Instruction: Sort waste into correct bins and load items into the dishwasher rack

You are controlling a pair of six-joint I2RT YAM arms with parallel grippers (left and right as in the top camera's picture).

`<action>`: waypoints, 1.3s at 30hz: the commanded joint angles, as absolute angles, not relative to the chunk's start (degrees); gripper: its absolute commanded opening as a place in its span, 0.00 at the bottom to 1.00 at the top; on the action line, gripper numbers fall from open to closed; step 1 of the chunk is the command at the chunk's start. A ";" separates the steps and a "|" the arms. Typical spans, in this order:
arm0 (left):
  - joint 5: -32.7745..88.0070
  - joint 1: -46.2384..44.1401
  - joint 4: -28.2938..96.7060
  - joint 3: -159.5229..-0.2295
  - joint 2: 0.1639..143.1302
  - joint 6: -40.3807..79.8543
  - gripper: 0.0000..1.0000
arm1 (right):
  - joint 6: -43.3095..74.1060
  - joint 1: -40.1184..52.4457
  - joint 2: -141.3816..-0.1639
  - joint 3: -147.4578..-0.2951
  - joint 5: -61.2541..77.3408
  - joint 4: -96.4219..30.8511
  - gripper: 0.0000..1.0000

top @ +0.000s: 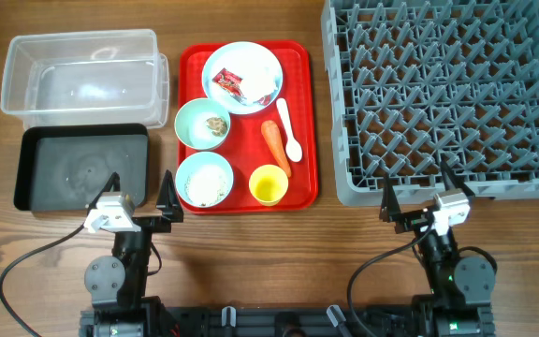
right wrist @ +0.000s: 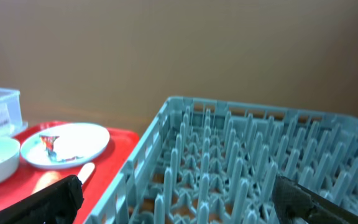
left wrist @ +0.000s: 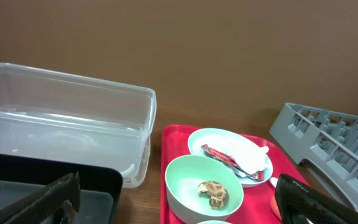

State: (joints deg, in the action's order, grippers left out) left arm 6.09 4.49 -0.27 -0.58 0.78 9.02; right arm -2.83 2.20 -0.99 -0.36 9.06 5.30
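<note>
On the red tray sit a pale blue plate with a red wrapper and white tissue, a mint bowl with a brown lump, a bowl with a few crumbs, a yellow cup, a carrot and a white spoon. The clear tub and black tray are at left, the grey rack at right. My left gripper and right gripper are open and empty near the front edge.
The left wrist view shows the tub, the lump bowl and the plate. The right wrist view shows the rack pegs close ahead and the plate at left. Cables trail behind both arms.
</note>
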 commanded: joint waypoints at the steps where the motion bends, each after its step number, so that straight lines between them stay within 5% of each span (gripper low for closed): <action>1: 7.03 4.23 -0.03 -1.91 0.69 7.79 1.00 | -0.91 2.39 -0.43 -0.32 10.66 7.88 1.00; 20: 9.63 4.23 10.20 -29.95 27.55 4.69 1.00 | -3.88 2.39 -5.43 -14.33 13.63 1.10 1.00; 39: 11.14 4.21 41.60 -71.33 64.79 4.89 1.00 | -7.55 2.39 -42.96 -49.34 20.25 -25.06 1.00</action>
